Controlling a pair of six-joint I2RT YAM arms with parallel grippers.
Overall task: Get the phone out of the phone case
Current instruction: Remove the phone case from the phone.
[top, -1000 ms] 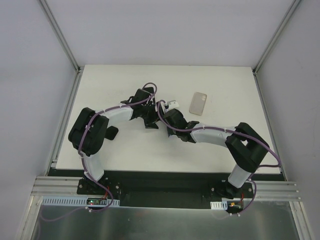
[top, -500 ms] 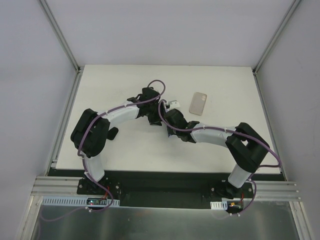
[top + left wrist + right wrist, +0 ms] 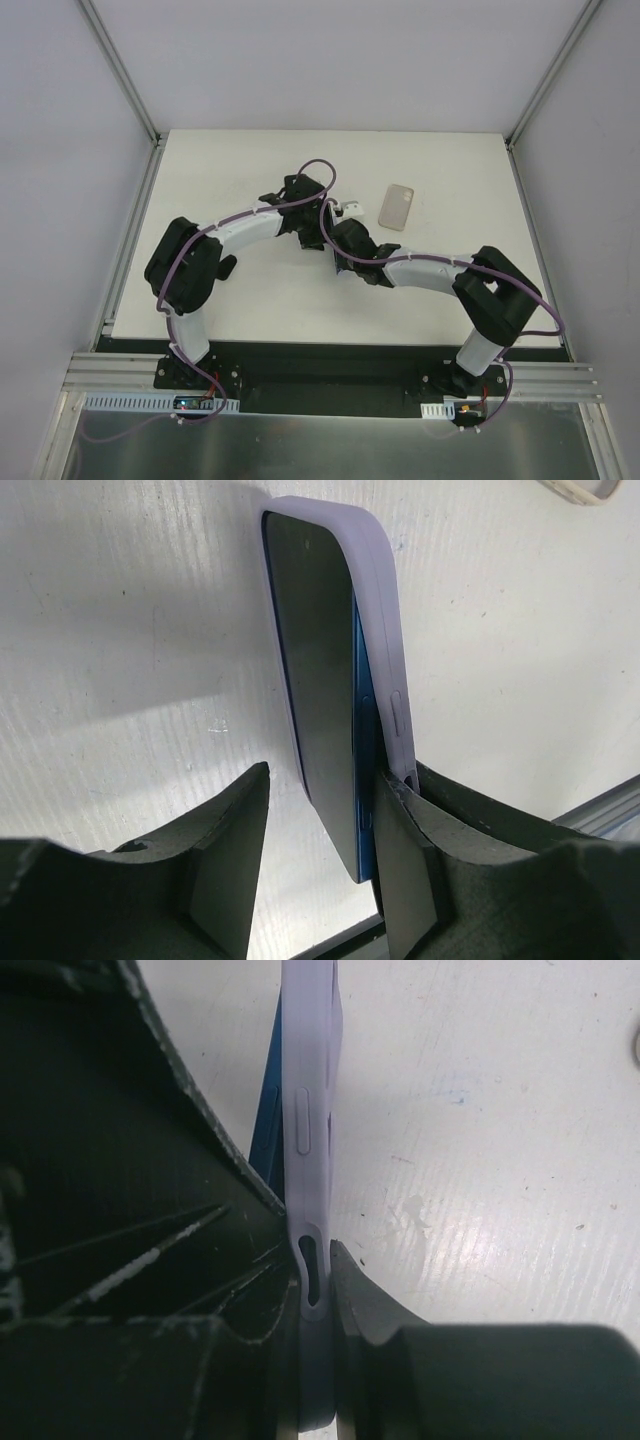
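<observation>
The white table (image 3: 250, 290) lies under everything, and both arms reach out over its middle. The left arm (image 3: 240, 228) and the right arm (image 3: 430, 270) bend towards each other until their heads meet, with purple cables (image 3: 320, 168) looping above them.

The phone (image 3: 320, 680) stands between the fingers of the left pincer (image 3: 322, 780), its dark screen turned to one finger (image 3: 225, 870). Bare table shows in the gap between that finger and the screen. The other finger (image 3: 410, 880) touches the lilac phone case (image 3: 375, 610) at its side wall. So this pincer stands partly wide around the phone, not clamped on it.

The phone's blue edge shows between the screen and the case wall. It is widest at the end nearest the left pincer, where the phone sits part way out of the case.

The right pincer (image 3: 312, 1250) is closed narrow, pinching the rim of the phone case beside a slot in the side wall.

A second, pale case (image 3: 397, 207) lies flat on the table beyond the right pincer, apart from both pincers.
</observation>
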